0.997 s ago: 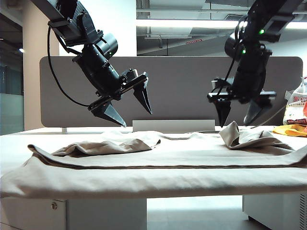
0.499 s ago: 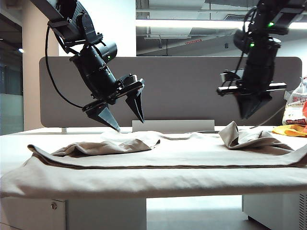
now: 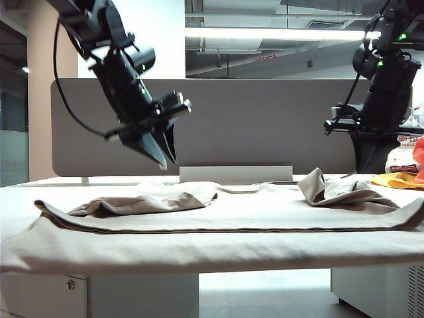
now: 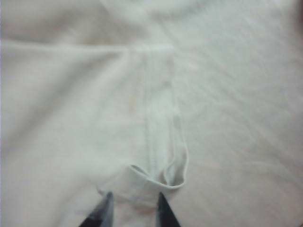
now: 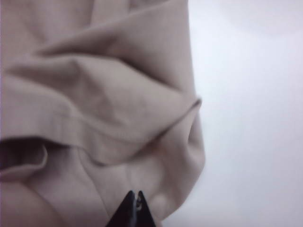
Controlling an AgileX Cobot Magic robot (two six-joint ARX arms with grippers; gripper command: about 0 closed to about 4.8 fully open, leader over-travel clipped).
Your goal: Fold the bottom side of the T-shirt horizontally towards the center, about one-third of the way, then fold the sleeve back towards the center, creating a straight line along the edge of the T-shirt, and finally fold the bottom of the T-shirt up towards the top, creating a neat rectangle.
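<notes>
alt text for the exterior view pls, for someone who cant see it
A beige T-shirt lies partly folded across a white table, its front edge draping over. Two black robot arms hang above it, holding nothing: the left gripper over a folded sleeve, fingers close together; the right gripper, shut, near bunched fabric at the right.

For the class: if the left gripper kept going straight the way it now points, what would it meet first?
Most likely the T-shirt: the left gripper, empty and above the cloth, aims at its folded, hemmed flap. Exact depth is unclear.
</notes>
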